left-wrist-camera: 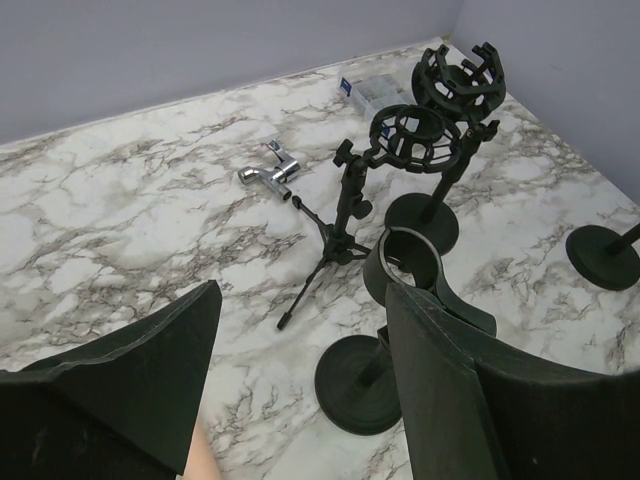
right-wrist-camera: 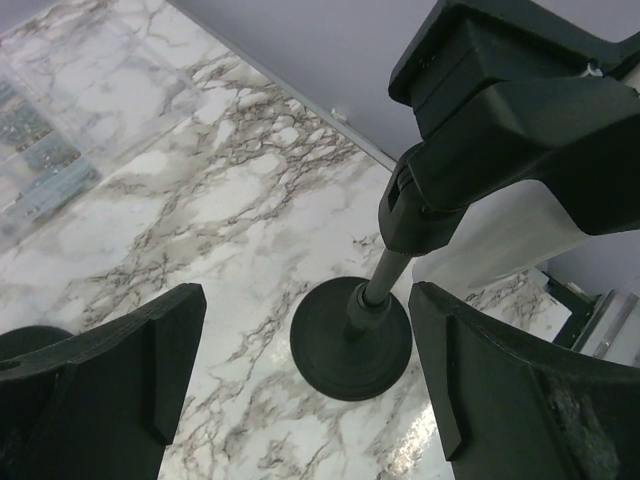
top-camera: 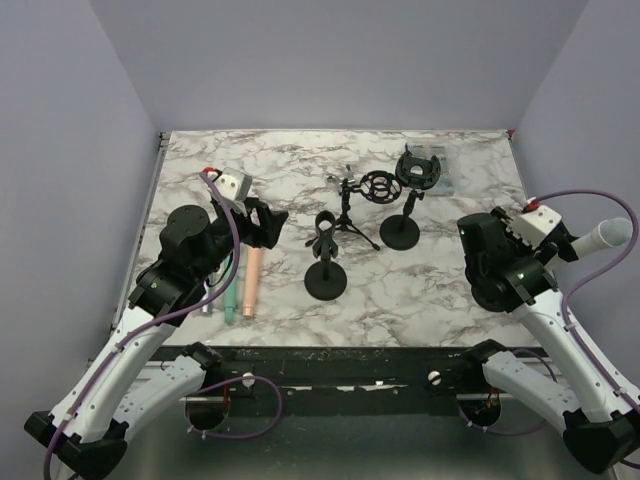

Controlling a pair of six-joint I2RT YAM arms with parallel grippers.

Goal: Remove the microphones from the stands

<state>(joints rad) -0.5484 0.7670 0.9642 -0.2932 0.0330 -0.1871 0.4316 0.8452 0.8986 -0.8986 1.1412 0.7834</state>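
Wide-spread fingers [right-wrist-camera: 110, 390] of our right gripper [right-wrist-camera: 308, 295] frame the round base of the stand [right-wrist-camera: 350, 340], whose clip holds the white microphone [right-wrist-camera: 500, 240] near the right edge of the marble table [top-camera: 200, 160], close beside the right arm. Our left gripper [left-wrist-camera: 300, 300], partly open and holding nothing, hangs well apart on the left, facing three empty stands [top-camera: 327, 265]. We judge the risk to be a pull on the microphone with its stand unbraced: the clip may hang on, and the whole stand could tip or drag off the edge.
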